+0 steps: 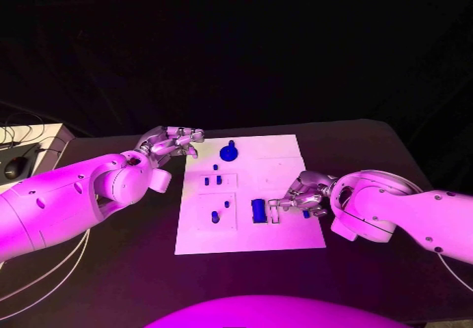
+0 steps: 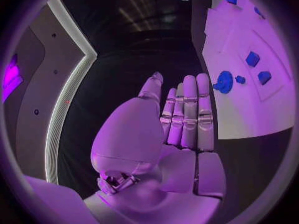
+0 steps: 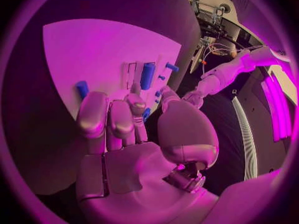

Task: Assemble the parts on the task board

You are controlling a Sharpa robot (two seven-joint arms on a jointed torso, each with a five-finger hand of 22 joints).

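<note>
The white task board [image 1: 286,236] lies mid-table with several blue parts on it. A round blue part [image 1: 229,152] sits near its far edge, two small pegs [image 1: 212,181] stand in a recessed plate, and a tall blue block [image 1: 258,210] stands toward the right side. My right hand [image 1: 301,195] hovers over the board's right edge beside that block, fingers curled. It holds nothing. Another blue piece [image 3: 82,88] lies on the board just past its fingers. My left hand [image 1: 173,143] hangs off the far left corner, fingers straight [image 2: 187,109], holding nothing.
A pale box with a mouse and cables [image 1: 20,160] sits at the table's far left. Black table [image 1: 374,147] surrounds the board on all sides. My left forearm [image 1: 69,198] stretches along the board's left side.
</note>
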